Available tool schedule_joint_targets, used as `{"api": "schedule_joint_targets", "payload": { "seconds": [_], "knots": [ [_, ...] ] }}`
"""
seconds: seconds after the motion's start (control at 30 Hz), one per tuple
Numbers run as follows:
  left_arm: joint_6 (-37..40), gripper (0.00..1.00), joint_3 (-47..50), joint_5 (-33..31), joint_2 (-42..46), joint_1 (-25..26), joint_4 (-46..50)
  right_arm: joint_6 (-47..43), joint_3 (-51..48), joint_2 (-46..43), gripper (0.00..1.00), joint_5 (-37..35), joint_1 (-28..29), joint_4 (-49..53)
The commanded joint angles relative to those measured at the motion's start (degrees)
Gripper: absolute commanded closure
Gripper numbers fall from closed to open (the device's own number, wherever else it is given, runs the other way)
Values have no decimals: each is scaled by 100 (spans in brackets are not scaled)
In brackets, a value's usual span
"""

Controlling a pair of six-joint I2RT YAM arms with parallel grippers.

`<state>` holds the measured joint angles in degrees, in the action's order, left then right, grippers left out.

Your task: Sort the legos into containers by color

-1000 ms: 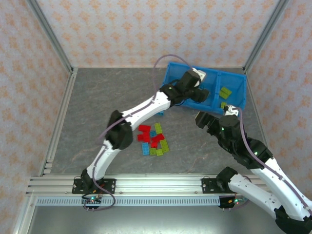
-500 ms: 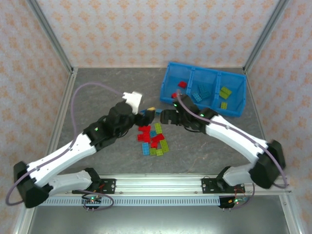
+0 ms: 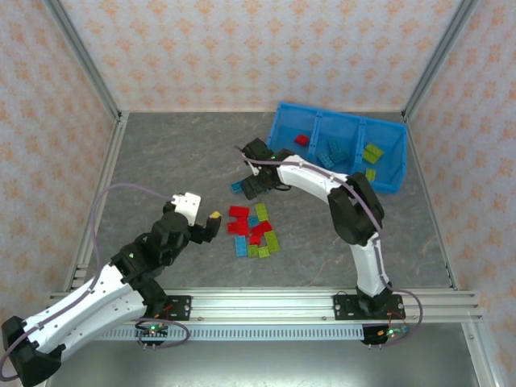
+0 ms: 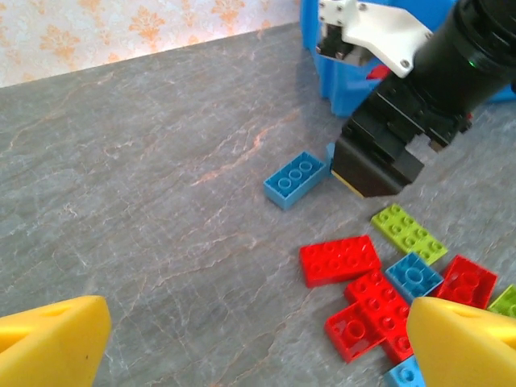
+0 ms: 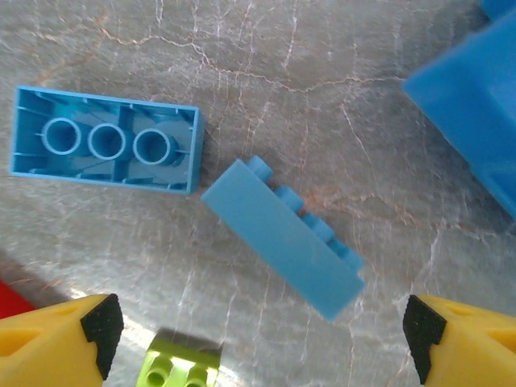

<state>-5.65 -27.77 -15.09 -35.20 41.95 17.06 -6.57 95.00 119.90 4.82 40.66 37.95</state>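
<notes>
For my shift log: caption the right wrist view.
Open right gripper above an upturned blue plastic brick and a side-lying blue plastic brick on the grey marbled table.

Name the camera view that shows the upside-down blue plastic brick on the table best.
Right wrist: the upside-down blue plastic brick sits close, its three underside tubes sharp. Left wrist shows it whole but smaller and oblique; in top external it is a small blue patch.

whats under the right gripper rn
Below the open right gripper, on the table: an upside-down blue brick and a blue brick on its side. A lime brick peeks in at the frame edge. In the top view the gripper hides the second brick.
</notes>
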Motion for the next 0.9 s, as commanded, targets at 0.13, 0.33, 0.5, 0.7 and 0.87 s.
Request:
{"api": "schedule_joint_targets", "payload": {
  "seconds": [0.13, 0.33, 0.5, 0.7, 0.87],
  "knots": [
    [587, 2, 368, 511, 69, -41, -758, -877, 857, 727, 8, -376, -7, 795],
    [548, 1, 417, 404, 57, -38, -723, -862, 815, 840, 25, 1, -71, 863],
    [532, 1, 447, 460, 74, -38, -772, -540, 512, 742, 57, 5, -68, 730],
    [591, 0, 518, 679, 187, -39, -840, -108, -375, 80, 73, 285, -67, 112],
    [623, 0, 575, 693, 307, -38, -872, 511, -1716, -1337, 89, 255, 62, -1057]
  ]
}}
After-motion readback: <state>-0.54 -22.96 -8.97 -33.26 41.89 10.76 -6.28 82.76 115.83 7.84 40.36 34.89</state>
